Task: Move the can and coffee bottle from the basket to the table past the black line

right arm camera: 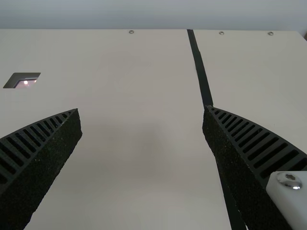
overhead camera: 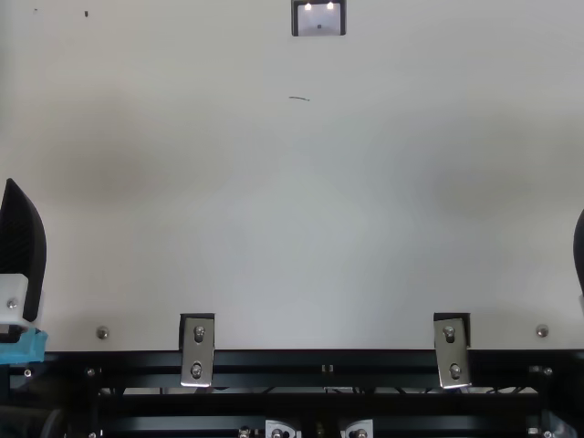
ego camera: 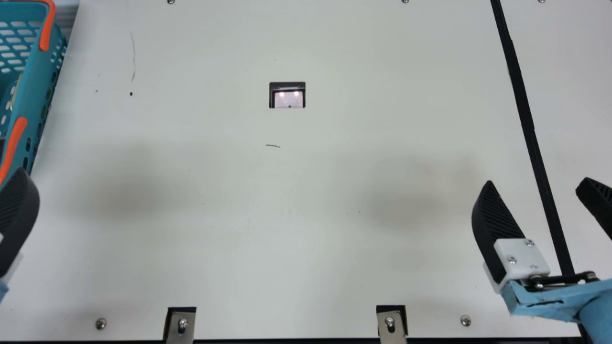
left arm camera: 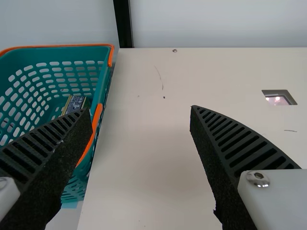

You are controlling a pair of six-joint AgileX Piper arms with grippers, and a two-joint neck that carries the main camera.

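At the main view's left edge, my left gripper [ego camera: 18,210] shows one finger close to the near end of the teal basket [ego camera: 29,81]. The left wrist view has the left gripper [left arm camera: 141,111] open and holding nothing, one finger overlapping the basket [left arm camera: 106,72]. Inside lies a small dark and gold item [left arm camera: 75,103]; whether it is the can or the bottle I cannot tell. My right gripper [ego camera: 537,182] is over the table's right part, its fingers on either side of the black line [ego camera: 526,119]. In the right wrist view the right gripper [right arm camera: 142,110] stands open and empty, the black line [right arm camera: 200,69] running behind one finger.
The cream table [ego camera: 334,191] extends between the arms, with a small square cutout [ego camera: 287,95] toward its middle. Two metal brackets, left [ego camera: 181,327] and right [ego camera: 392,327], sit at the near edge. Beyond the black line is a further strip of tabletop [right arm camera: 249,72].
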